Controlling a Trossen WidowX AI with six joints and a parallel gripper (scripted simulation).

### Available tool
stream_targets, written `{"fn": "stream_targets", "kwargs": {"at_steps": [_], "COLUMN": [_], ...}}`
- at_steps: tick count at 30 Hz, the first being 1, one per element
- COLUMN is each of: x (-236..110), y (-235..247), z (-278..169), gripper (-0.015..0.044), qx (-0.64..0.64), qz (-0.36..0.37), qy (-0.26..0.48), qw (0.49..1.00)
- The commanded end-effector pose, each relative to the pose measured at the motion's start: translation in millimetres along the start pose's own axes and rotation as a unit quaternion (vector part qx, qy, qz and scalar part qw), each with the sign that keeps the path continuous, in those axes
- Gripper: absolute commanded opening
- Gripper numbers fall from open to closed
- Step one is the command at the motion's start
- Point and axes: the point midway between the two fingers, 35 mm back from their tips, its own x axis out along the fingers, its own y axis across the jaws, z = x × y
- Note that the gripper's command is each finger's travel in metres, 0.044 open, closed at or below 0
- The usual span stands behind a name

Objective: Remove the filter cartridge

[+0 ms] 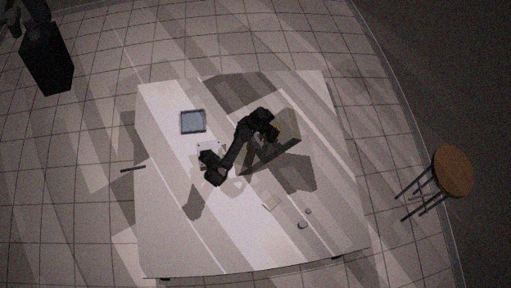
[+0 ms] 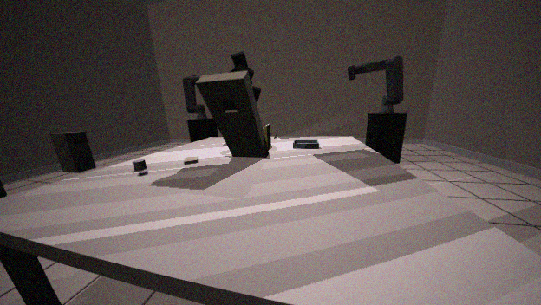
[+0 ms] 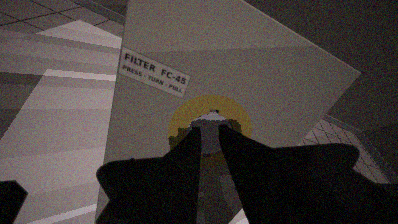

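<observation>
I had my end effector (image 3: 210, 131) clamped on the filter cartridge (image 3: 210, 116), fingertips set into its face slots because it sat flush in the tilted service panel (image 3: 280, 75), below the label (image 3: 154, 73). The tray (image 1: 193, 121) waited well apart on the worktop (image 1: 246, 229).

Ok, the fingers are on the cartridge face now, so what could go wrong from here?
1. The label reads press, turn, pull. The filter cartridge looks still seated in the service panel, so a straight pull may slip off or jam.
2. The gripper is shut on only a small central part of the face; that thin hold could slip when twisted.
3. The tray sits apart on the table, so a weak grip could drop the cartridge in transit.
</observation>
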Motion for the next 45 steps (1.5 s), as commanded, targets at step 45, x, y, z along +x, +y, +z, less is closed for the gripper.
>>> {"fn": "stream_targets", "kwargs": {"at_steps": [45], "x": [7.3], "y": [-0.1], "z": [-2.3], "gripper": [0.0000], "qx": [-0.661], "qz": [0.006], "qy": [0.001], "qw": [0.751]}}
